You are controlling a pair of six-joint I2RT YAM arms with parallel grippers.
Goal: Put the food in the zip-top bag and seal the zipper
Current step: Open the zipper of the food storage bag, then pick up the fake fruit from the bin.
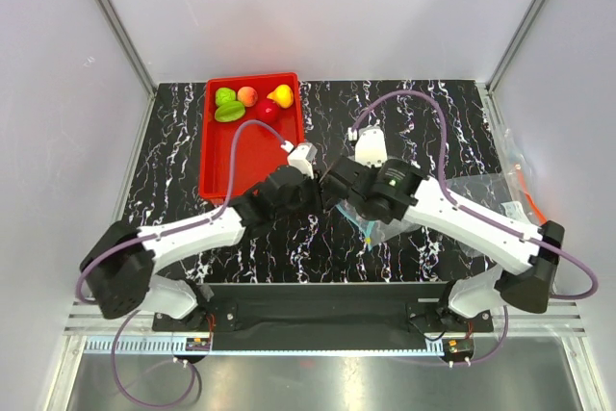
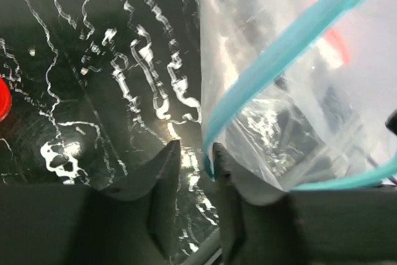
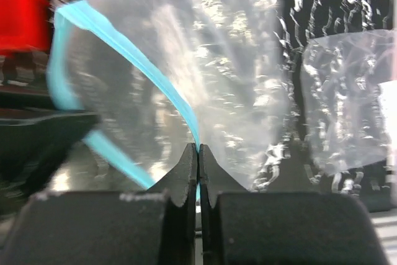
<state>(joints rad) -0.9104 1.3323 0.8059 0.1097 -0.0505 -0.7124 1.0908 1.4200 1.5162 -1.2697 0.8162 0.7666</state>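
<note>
The food lies in the red tray [image 1: 245, 156] at the back left: a yellow pear [image 1: 282, 95], a red apple [image 1: 267, 110], a peach [image 1: 247, 95] and two green pieces [image 1: 228, 106]. The clear zip-top bag [image 3: 186, 48] is held up at the table's middle, its mouth spread; a bit shows under the right arm [image 1: 371, 228]. My right gripper [image 3: 198, 150] is shut on its light-blue zipper [image 3: 136, 60]. My left gripper [image 2: 196, 153] is open by a narrow gap. The zipper [image 2: 279, 54] edge lies against its right finger [image 2: 226, 166]. Both grippers meet in the top view, left [image 1: 310, 183] and right [image 1: 335, 183].
A second piece of clear plastic [image 1: 481, 194] with an orange-red strip [image 1: 532, 207] lies at the right; it also shows in the right wrist view [image 3: 347, 103]. The tray's front half holds nothing. The black marbled table [image 1: 173, 170] is walled in white.
</note>
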